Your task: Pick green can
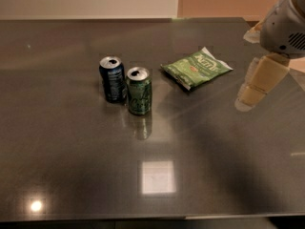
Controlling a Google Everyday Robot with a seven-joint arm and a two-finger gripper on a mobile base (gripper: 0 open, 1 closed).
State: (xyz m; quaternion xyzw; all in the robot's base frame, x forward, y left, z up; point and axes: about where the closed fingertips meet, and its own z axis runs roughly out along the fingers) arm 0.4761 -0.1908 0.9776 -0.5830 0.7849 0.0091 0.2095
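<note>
The green can [139, 90] stands upright on the dark table [71, 166], left of centre, with a silver top and pale script. A dark blue can [112, 78] stands just behind it to the left, nearly touching. My gripper [249, 95] hangs at the right side of the view, above the table, well to the right of the green can and holding nothing. The arm's grey body [286, 30] is above it at the right edge.
A flat light-green snack bag [196, 67] lies between the cans and the gripper, toward the back. The table's far edge meets a pale wall. Bright ceiling-light reflections show on the table near the front.
</note>
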